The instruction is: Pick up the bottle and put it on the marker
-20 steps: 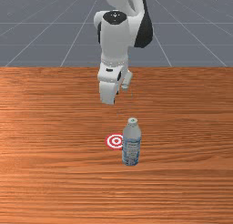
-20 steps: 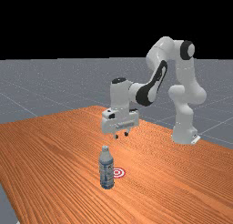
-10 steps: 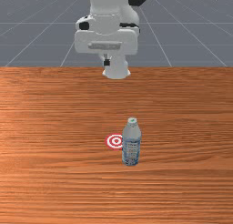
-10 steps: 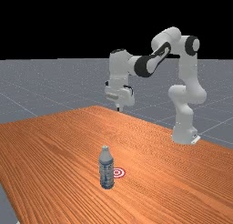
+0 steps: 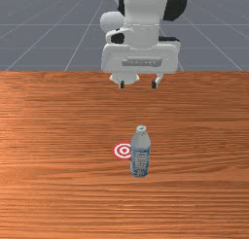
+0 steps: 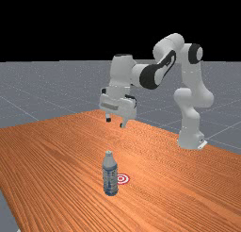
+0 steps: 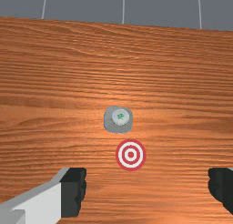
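Table [image 5: 58,194]: orange-brown wood, streaked grain. Floor [image 6: 28,92]: grey, marked with pale lines [image 7: 123,7], beyond the table. Far view: black background [image 6: 70,23] above the floor.

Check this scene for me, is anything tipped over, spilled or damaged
Nothing stands out: the bottle stands upright beside the marker, I see no spill or damage, and the open pincer hovers above the table.

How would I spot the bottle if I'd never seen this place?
On the orange-brown wooden table, find the round red-and-white marker. Beside it, toward the front view's right, is the bottle: upright, white-capped, with a bluish label, whereas the marker lies flat.
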